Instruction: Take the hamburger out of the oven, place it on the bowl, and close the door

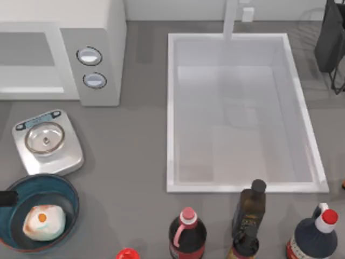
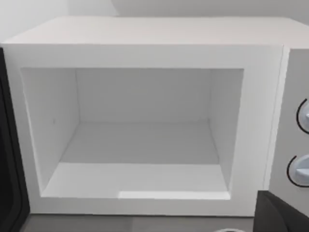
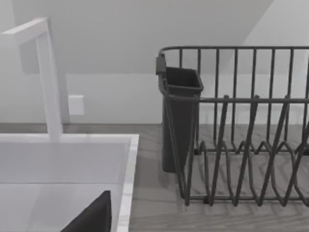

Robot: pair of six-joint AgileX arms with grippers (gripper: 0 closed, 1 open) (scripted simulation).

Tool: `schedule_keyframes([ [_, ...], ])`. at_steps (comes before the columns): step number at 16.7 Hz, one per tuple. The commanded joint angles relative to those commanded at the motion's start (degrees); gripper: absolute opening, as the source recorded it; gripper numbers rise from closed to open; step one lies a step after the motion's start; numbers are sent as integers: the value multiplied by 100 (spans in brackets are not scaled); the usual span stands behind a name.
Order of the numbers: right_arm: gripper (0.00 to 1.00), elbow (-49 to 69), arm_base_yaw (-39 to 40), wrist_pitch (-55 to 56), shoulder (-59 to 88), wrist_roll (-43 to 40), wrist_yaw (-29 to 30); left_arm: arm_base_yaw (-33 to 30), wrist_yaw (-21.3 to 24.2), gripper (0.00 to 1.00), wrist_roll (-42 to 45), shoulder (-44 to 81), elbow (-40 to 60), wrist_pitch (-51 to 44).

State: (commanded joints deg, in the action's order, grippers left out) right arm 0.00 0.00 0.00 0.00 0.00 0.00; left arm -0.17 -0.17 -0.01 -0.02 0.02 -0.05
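Hamburger (image 1: 44, 222) sits in the bowl (image 1: 69, 190) at the table's lower left, beside a silver scale (image 1: 47, 142). Oven (image 1: 102, 32) at upper left; left wrist view looks straight into its empty cavity (image 2: 145, 145), door not shut (dark edge at the frame's side may be the door, cannot tell). Finger state of either gripper: cannot tell. Remaining step, judged: close door. Risk: swinging arm clips the scale or bowl; the sink (image 1: 173, 113) lies to the right

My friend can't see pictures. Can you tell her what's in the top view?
On a grey table, the hamburger sits in the blue bowl at lower left. The white oven is upper left, a silver scale below it, a white sink in the middle, bottles along the bottom.
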Motion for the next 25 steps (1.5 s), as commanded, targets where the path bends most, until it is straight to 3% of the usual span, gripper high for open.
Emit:
schedule_keyframes([
  [3,100,0,0,0,0,0,0,-411,-411,0,-2,-80,10,-91],
  [7,100,0,0,0,0,0,0,-1477,-1477,0,-5,-243,32,-277],
  [10,100,0,0,0,0,0,0,-2035,-2035,0,-6,-337,44,-384],
  [18,100,0,0,0,0,0,0,-2390,-2392,0,-11,-294,92,-408],
  [25,100,0,0,0,0,0,0,-4303,-4305,0,-14,27,421,-419],
])
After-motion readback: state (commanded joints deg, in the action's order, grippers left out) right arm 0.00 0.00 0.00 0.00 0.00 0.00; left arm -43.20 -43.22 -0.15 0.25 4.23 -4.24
